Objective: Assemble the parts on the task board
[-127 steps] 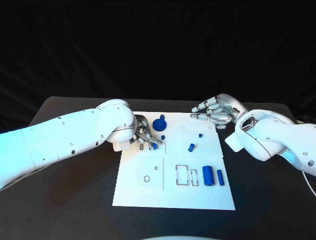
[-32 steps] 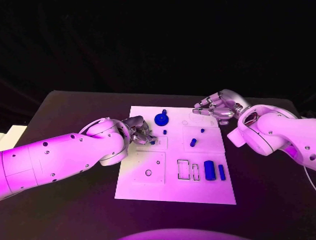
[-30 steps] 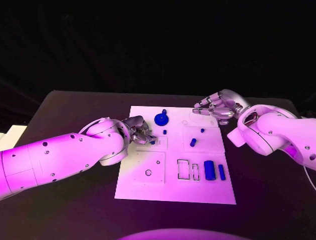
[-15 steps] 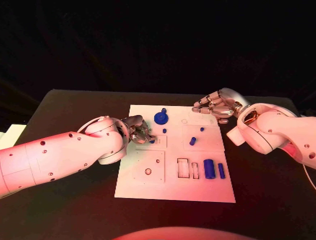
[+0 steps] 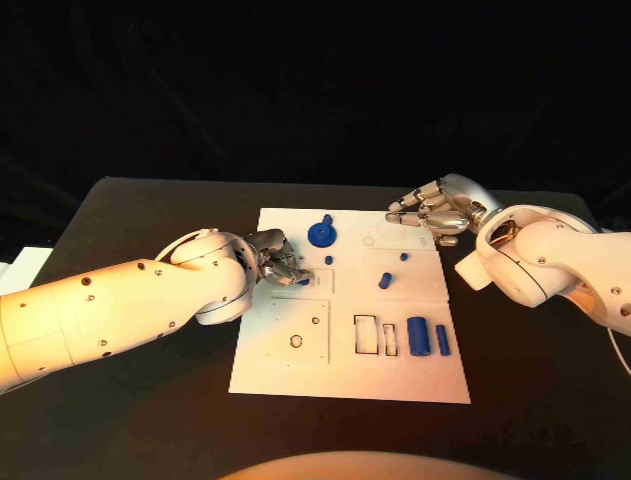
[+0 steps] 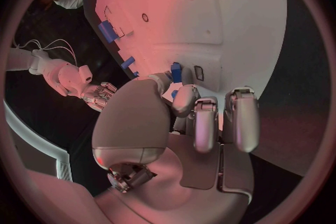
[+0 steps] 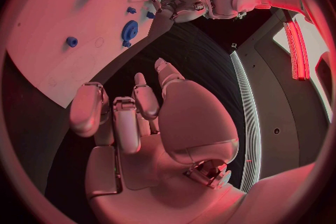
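On the black table [image 5: 142, 220] lies the white task board [image 5: 347, 370]. Left hand [image 5: 275, 262] rests at the board's left edge, fingers curled around a small blue part [image 6: 176, 71]. Right hand [image 5: 433, 212] hovers past the board's far right corner, fingers curled, nothing in it. Blue gear [image 5: 321, 234] sits near the far edge; blue cylinder [image 5: 418, 334] and slim bar [image 5: 442, 340] lie side by side toward the near right.

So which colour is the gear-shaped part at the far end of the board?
Blue; the gear-shaped part shows best in the head view.
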Controlling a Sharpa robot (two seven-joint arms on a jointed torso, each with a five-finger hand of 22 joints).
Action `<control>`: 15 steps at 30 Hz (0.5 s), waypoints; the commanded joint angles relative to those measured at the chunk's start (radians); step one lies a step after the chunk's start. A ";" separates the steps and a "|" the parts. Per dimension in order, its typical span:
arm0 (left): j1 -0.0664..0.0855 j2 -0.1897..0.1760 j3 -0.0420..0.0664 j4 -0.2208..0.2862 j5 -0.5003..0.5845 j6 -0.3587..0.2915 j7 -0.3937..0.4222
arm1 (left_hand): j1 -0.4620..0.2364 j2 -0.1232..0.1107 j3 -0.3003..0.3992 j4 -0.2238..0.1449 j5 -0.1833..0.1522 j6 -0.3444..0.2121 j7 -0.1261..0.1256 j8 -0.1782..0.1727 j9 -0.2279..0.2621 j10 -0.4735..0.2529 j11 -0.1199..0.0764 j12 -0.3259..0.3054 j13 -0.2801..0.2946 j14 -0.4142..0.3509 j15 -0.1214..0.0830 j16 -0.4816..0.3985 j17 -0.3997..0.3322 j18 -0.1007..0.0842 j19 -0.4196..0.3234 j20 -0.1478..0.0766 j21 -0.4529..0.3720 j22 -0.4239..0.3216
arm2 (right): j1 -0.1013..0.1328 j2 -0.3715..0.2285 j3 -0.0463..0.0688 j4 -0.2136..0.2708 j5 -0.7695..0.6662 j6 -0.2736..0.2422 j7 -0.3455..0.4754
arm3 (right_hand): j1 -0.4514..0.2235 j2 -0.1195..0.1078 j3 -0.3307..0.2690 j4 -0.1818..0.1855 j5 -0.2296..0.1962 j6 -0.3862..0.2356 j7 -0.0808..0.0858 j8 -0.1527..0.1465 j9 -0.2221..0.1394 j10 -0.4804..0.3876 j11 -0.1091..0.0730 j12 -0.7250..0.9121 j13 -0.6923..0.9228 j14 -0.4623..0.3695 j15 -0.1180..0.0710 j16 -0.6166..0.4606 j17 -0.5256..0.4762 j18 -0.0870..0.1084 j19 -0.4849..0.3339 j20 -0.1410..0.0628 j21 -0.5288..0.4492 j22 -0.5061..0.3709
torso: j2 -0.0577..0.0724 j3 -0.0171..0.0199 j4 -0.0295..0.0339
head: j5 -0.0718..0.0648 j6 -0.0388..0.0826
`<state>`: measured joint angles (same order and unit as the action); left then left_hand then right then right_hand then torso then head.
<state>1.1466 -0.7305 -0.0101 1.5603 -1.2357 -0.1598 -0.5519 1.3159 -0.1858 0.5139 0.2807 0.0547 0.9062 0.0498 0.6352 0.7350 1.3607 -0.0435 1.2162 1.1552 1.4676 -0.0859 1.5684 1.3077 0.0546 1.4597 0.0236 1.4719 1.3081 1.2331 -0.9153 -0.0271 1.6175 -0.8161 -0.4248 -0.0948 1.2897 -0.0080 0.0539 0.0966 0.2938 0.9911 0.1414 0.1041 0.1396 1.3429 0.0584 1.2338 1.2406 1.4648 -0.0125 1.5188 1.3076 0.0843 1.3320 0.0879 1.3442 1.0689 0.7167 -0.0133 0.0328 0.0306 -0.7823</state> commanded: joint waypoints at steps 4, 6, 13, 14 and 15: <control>-0.006 0.009 -0.006 -0.009 0.017 0.052 -0.033 | -0.039 0.001 0.053 -0.070 0.003 0.043 -0.030 0.008 0.006 0.015 -0.003 0.013 0.010 0.103 -0.011 0.002 0.263 -0.020 0.032 -0.006 0.008 0.124 | -0.001 0.000 0.000 0.002 -0.005 0.009 0.008 | -0.007 0.000 0.001 0.004 -0.004 0.001 0.000 0.003 0.002 -0.006 -0.003 -0.006 -0.001 0.084 -0.006 -0.005 0.173 0.015 -0.004 -0.001 -0.006 -0.001 | -0.001 0.0010 0.0004 | 0.000 -0.001; -0.006 0.012 -0.006 -0.012 0.017 0.051 -0.036 | -0.052 0.003 0.046 -0.066 0.003 0.048 -0.032 0.010 0.009 0.018 -0.004 0.017 0.014 0.103 -0.012 0.002 0.263 -0.021 0.034 -0.007 0.010 0.129 | -0.001 0.000 0.000 0.002 -0.005 0.009 0.008 | -0.007 0.000 0.001 0.004 -0.004 0.001 0.000 0.003 0.002 -0.006 -0.003 -0.006 -0.001 0.084 -0.006 -0.005 0.173 0.015 -0.004 -0.001 -0.006 -0.001 | 0.000 0.0010 0.0002 | 0.000 -0.001; -0.005 0.019 -0.005 -0.022 0.017 0.043 -0.041 | -0.095 0.008 0.024 -0.048 0.004 0.055 -0.036 0.015 0.020 0.025 -0.007 0.027 0.025 0.103 -0.016 0.002 0.263 -0.023 0.041 -0.011 0.017 0.140 | -0.001 0.003 0.000 0.000 0.026 0.015 0.008 | -0.007 0.001 0.000 0.005 -0.004 0.000 0.000 0.003 0.002 -0.008 -0.003 -0.008 -0.003 0.084 -0.006 -0.007 0.169 0.015 -0.006 -0.001 -0.008 -0.005 | 0.000 0.0004 0.0000 | 0.000 -0.003; -0.005 0.020 -0.005 -0.023 0.017 0.043 -0.041 | -0.099 0.009 0.021 -0.046 0.004 0.056 -0.037 0.016 0.021 0.025 -0.008 0.028 0.026 0.103 -0.016 0.002 0.263 -0.023 0.042 -0.011 0.017 0.141 | -0.001 0.004 0.000 0.000 0.028 0.016 0.008 | -0.007 0.001 0.000 0.005 -0.004 0.000 0.000 0.003 0.002 -0.008 -0.003 -0.008 -0.003 0.084 -0.006 -0.007 0.169 0.015 -0.006 -0.001 -0.008 -0.005 | 0.000 0.0002 -0.0001 | 0.000 -0.003; -0.004 0.021 -0.005 -0.024 0.017 0.043 -0.041 | -0.104 0.009 0.019 -0.044 0.004 0.058 -0.037 0.017 0.023 0.026 -0.008 0.029 0.028 0.103 -0.017 0.002 0.263 -0.024 0.042 -0.012 0.018 0.142 | -0.001 0.004 0.000 -0.001 0.029 0.016 0.008 | -0.007 0.001 0.000 0.005 -0.004 0.000 0.000 0.003 0.002 -0.008 -0.003 -0.008 -0.003 0.084 -0.006 -0.007 0.169 0.015 -0.006 -0.001 -0.009 -0.005 | 0.001 0.0004 -0.0003 | -0.001 -0.004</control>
<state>1.1482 -0.7123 -0.0095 1.5388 -1.2291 -0.1558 -0.5712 1.2186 -0.1752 0.5406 0.2344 0.0545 0.9387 0.0287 0.6503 0.7570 1.3833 -0.0521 1.2430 1.1825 1.4639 -0.0965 1.5684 1.3075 0.0393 1.4640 0.0193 1.4855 1.3079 1.2331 -0.9126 -0.0271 1.6164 -0.8022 -0.4239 -0.0948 1.2897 -0.0080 0.0539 0.0966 0.2938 0.9911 0.1414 0.1041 0.1394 1.3429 0.0584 1.2297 1.2386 1.4648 -0.0125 1.5188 1.3080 0.0843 1.3320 0.0879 1.3397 1.0643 0.7164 -0.0126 0.0329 0.0300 -0.7856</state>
